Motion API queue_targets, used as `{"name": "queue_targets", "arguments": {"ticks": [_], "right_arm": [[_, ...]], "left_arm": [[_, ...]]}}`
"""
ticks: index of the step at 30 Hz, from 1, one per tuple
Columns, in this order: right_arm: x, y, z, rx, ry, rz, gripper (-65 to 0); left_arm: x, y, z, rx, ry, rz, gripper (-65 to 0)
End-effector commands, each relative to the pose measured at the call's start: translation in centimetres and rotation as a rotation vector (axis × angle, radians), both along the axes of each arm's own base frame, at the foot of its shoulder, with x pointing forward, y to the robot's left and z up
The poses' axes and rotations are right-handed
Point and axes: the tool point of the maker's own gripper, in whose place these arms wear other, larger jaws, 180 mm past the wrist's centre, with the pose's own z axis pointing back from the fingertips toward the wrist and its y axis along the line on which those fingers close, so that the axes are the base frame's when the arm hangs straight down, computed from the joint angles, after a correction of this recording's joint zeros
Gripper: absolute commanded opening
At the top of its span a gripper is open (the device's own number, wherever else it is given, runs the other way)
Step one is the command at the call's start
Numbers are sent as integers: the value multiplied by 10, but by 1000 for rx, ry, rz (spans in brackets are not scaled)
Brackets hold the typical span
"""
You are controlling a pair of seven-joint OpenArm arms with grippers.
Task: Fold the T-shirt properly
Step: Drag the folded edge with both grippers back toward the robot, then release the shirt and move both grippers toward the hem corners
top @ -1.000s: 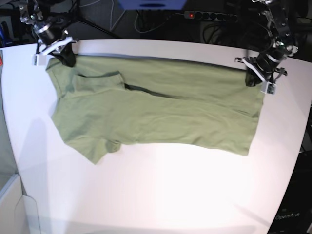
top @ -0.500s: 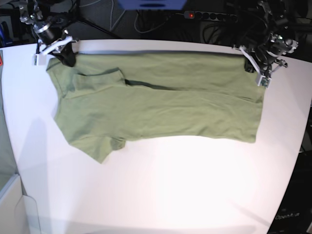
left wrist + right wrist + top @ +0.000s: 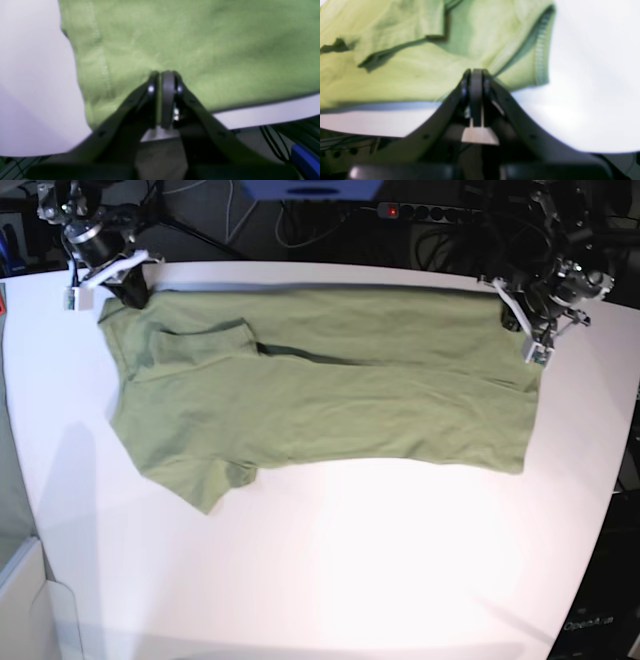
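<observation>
The olive-green T-shirt (image 3: pixel 330 395) lies stretched across the far half of the white table (image 3: pixel 320 560), folded over lengthwise, with one sleeve (image 3: pixel 200 345) lying on top at the left. My left gripper (image 3: pixel 517 315) is at the shirt's far right corner. In the left wrist view it (image 3: pixel 165 75) is shut on the cloth (image 3: pixel 200 37) beside the hem. My right gripper (image 3: pixel 130 288) is at the far left corner. The right wrist view shows it (image 3: pixel 475 72) shut on the cloth (image 3: pixel 395 62) near the ribbed collar (image 3: pixel 541 47).
Behind the table's far edge run cables and a black power strip (image 3: pixel 430 212), and a blue object (image 3: pixel 310 188) sits at the top. The table's near half is bare white. Its right edge (image 3: pixel 612 480) curves inward.
My left gripper has drawn the shirt's right corner toward the far edge, so the far edge now lies straighter and tauter. My right gripper has only risen slightly.
</observation>
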Motion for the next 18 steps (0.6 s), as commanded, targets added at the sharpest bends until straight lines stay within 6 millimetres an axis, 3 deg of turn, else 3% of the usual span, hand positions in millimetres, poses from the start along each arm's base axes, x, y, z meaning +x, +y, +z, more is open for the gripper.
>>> {"name": "queue_targets", "arguments": {"ticks": [1, 11, 18], "right_arm": [[1, -2, 7, -4, -23, 8, -647], [9, 5, 57, -4, -226, -9, -647], [18, 2, 67, -15, -269, 0, -647]], "left_arm": [[-69, 27, -28, 163, 341, 5, -617], [-38, 27, -11, 181, 252, 7, -617], [-18, 28, 14, 219, 168, 1, -617]]}}
